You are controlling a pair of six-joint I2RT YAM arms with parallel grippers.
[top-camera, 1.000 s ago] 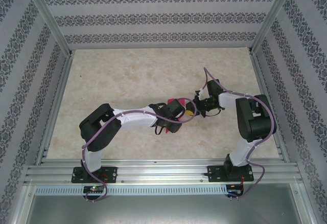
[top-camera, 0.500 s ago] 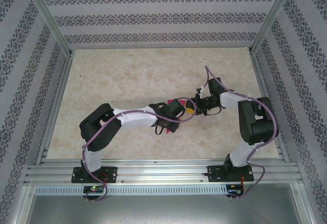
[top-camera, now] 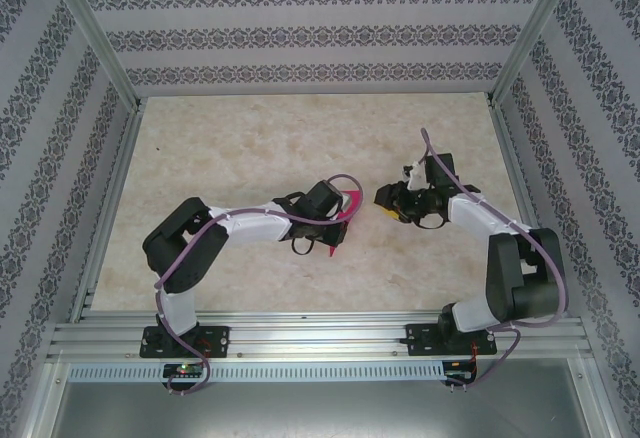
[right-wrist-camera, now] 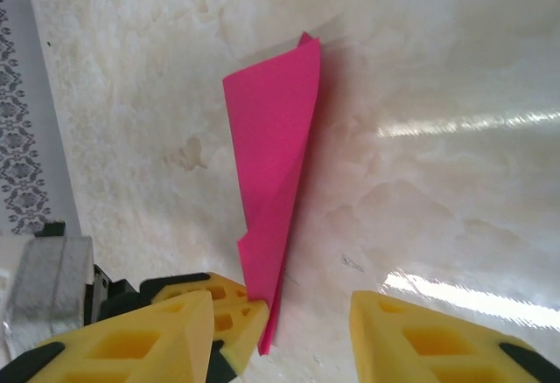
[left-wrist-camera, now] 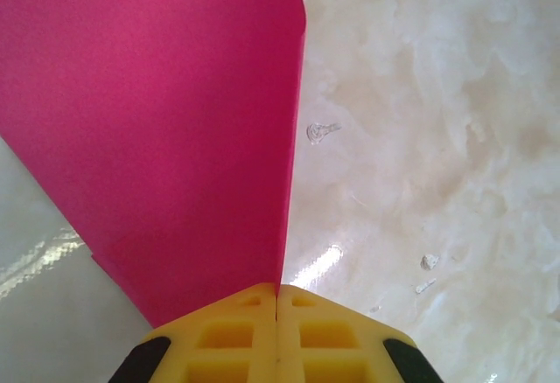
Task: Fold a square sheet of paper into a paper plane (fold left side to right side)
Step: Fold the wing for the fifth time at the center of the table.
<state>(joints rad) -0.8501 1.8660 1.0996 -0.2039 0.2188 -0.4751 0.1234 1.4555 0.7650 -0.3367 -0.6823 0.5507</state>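
The narrow, pointed, folded magenta-pink paper plane (right-wrist-camera: 276, 138) stands on edge near the middle of the pale marble-patterned table (right-wrist-camera: 437, 226), its layers meeting along one long crease; whether its far tip touches the surface I cannot tell. The left gripper (left-wrist-camera: 277, 326) has its yellow jaws pressed tight together on the plane's narrow near end, while the right gripper (right-wrist-camera: 280, 313) is raised off to the right of the plane with its jaws partly apart and nothing between them. To do this well, the left should probably keep its pinch square on the crease so the layers cannot slip, and the right should approach the free edge low and slowly.
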